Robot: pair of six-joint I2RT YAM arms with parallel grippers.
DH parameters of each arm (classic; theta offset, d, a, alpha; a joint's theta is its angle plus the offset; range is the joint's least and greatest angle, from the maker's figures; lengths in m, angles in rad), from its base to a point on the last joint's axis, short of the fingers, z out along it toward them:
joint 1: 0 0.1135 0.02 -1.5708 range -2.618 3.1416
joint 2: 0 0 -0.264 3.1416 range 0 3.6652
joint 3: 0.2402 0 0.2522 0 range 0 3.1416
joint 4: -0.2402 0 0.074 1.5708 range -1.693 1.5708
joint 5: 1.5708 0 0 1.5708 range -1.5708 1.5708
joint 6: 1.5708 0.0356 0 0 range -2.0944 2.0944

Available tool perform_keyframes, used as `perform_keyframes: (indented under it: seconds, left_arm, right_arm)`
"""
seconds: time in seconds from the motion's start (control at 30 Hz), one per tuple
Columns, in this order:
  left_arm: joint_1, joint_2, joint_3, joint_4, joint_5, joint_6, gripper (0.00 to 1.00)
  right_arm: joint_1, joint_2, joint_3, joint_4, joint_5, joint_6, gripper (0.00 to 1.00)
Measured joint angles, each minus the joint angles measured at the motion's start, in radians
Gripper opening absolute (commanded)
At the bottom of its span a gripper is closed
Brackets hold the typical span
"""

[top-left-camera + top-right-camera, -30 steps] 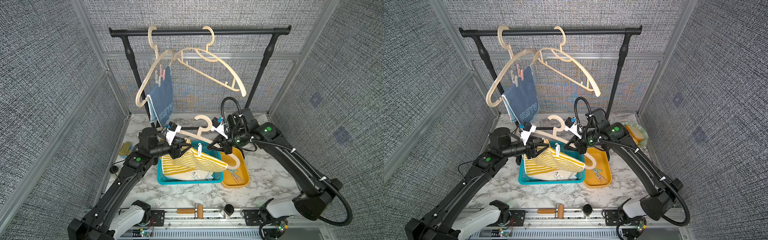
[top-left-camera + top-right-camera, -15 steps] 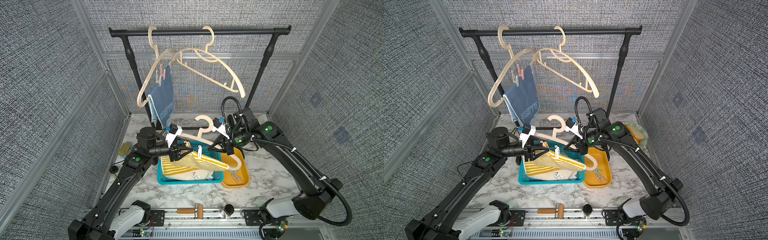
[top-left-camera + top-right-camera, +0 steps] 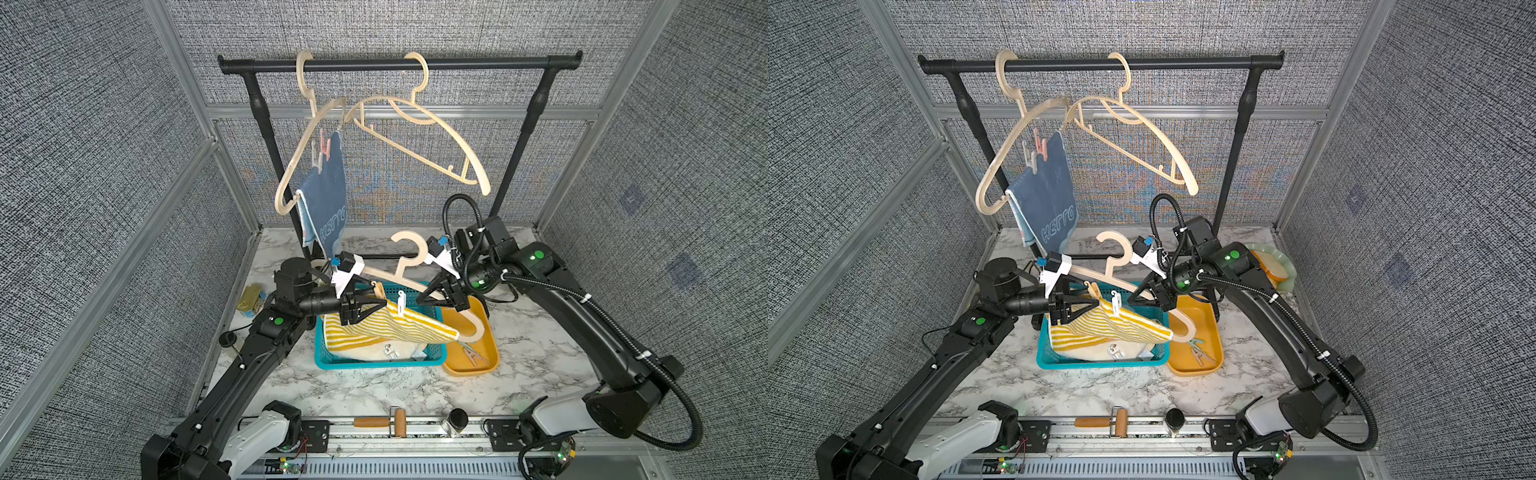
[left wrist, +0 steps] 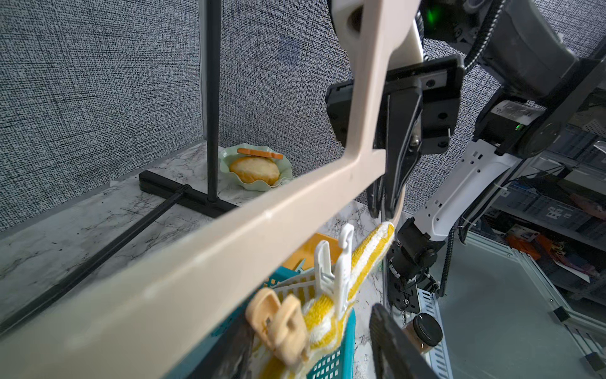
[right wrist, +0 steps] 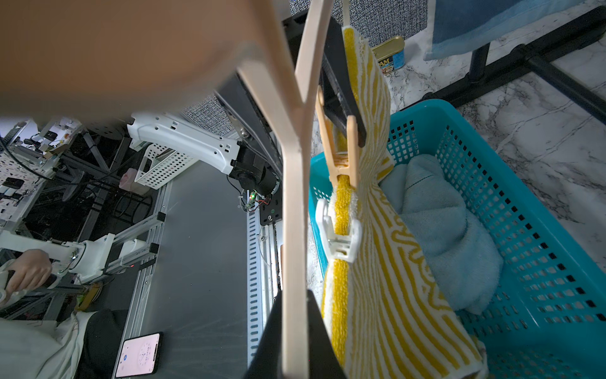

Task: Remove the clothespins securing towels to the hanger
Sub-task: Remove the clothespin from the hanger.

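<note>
Slightly higher now: left gripper [image 3: 371,308]. In a top view, its jaws stand half-open astride beige clothespin [image 3: 377,287] on striped towel [image 3: 395,330]; orange tray [image 3: 490,353] holds loose clothespins [image 3: 471,356]. Left wrist: right gripper [image 4: 382,211] clamps hanger [image 4: 229,236]. Right wrist: teal basket [image 5: 541,229] holds aqua towel [image 5: 442,229].

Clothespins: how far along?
Done: aqua towel lies in the teal basket, loose clothespins in the orange tray. In hand: right gripper clamps the hanger; left gripper, open, straddles the beige pin on the striped towel, white pin beside it. Left: those two, plus the pink pin and pale pin on the blue towel.
</note>
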Motion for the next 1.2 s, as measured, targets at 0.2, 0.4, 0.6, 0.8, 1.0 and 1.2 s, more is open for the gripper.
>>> perform_keyframes:
  seconds: [0.2, 0.4, 0.6, 0.8, 1.0, 1.2]
  left_arm:
    - [0.000, 0.037, 0.019, 0.035, -0.020, -0.015, 0.60]
    - [0.000, 0.059, 0.035, 0.040, -0.021, -0.021, 0.63]
    - [-0.002, 0.064, 0.039, 0.034, -0.079, -0.018, 0.66]
    - [-0.010, 0.064, 0.041, 0.034, -0.149, -0.013, 0.67]
    - [-0.029, 0.080, 0.048, 0.034, -0.187, -0.013, 0.68]
    - [-0.035, 0.084, 0.048, 0.042, -0.159, -0.014, 0.67]
  right_arm:
    - [0.001, 0.000, 0.005, 0.000, 0.001, 0.002, 0.00]
    - [0.002, 0.003, 0.013, 0.000, 0.002, 0.005, 0.00]
    - [0.005, 0.005, 0.015, 0.002, 0.010, 0.012, 0.00]
    - [0.008, 0.010, 0.033, 0.000, 0.024, 0.019, 0.00]
    - [0.022, 0.021, 0.041, 0.000, 0.028, 0.027, 0.00]
    - [0.027, 0.026, 0.045, -0.001, 0.027, 0.029, 0.00]
